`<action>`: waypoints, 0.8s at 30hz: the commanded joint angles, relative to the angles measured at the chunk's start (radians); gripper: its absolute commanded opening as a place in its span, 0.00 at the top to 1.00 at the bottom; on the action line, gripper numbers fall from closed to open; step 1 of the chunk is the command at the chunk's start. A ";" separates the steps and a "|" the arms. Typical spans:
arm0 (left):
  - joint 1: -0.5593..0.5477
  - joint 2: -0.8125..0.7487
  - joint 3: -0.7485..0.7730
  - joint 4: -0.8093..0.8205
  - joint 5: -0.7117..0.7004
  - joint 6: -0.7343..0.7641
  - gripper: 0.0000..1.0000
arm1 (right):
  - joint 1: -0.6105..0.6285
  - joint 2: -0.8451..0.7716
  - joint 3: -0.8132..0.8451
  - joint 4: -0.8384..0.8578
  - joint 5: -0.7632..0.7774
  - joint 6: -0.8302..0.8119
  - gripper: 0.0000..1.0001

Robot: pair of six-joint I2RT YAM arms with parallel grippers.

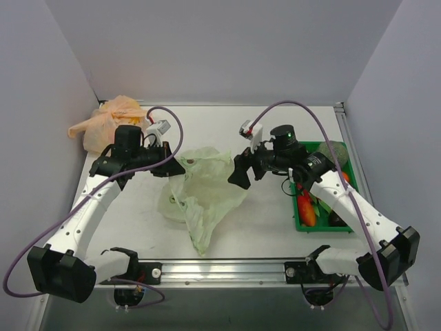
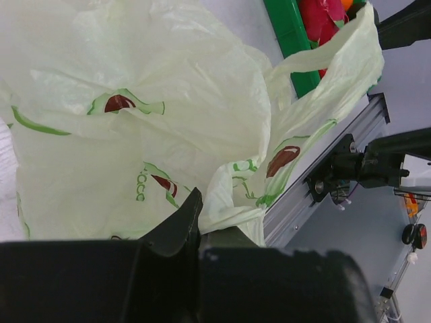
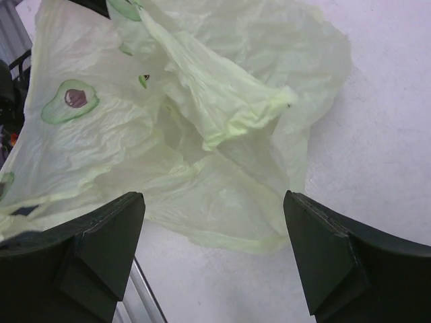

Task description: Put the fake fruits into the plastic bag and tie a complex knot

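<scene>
The pale green plastic bag point(image 1: 203, 189) lies crumpled on the table's middle, printed with avocado pictures. My left gripper point(image 1: 172, 165) is at its back left edge, shut on a fold of the bag point(image 2: 229, 212). My right gripper point(image 1: 241, 176) is open and empty, just above the bag's right edge; in the right wrist view the bag point(image 3: 188, 101) lies ahead of the spread fingers point(image 3: 108, 235). The fake fruits point(image 1: 306, 207) lie in the green tray point(image 1: 324, 228) at the right. A pink dragon fruit point(image 2: 320, 17) shows in the left wrist view.
A peach-orange plastic bag point(image 1: 110, 121) sits at the back left corner. The green tray stands by the right wall under the right arm. An aluminium rail point(image 1: 227, 265) runs along the table's near edge.
</scene>
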 commanded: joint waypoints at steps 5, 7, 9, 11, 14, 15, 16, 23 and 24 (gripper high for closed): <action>-0.010 -0.032 -0.015 0.044 -0.016 -0.070 0.98 | -0.108 0.010 0.214 -0.286 0.034 -0.137 0.08; -0.015 -0.033 -0.015 0.068 -0.038 -0.098 0.98 | -0.177 -0.016 0.226 -0.373 0.027 -0.157 0.04; -0.020 -0.033 -0.017 0.079 -0.094 -0.124 0.98 | -0.286 -0.033 0.237 -0.427 0.036 -0.184 0.03; -0.023 -0.032 -0.015 0.093 -0.125 -0.141 0.98 | -0.360 -0.042 0.252 -0.517 0.047 -0.210 0.04; -0.027 -0.029 -0.014 0.099 -0.141 -0.150 0.98 | -0.512 -0.040 0.284 -0.641 0.077 -0.296 0.04; -0.029 -0.030 -0.015 0.101 -0.139 -0.151 0.98 | -0.547 -0.039 0.287 -0.664 0.088 -0.322 0.04; -0.030 -0.032 -0.017 0.104 -0.144 -0.151 0.98 | -0.601 -0.031 0.284 -0.712 0.132 -0.391 0.04; -0.038 -0.032 -0.042 0.127 -0.141 -0.151 0.98 | -0.736 0.055 0.180 -0.792 0.246 -0.499 0.00; -0.038 -0.030 -0.046 0.128 -0.141 -0.151 0.98 | -0.738 0.064 0.166 -0.772 0.254 -0.485 0.00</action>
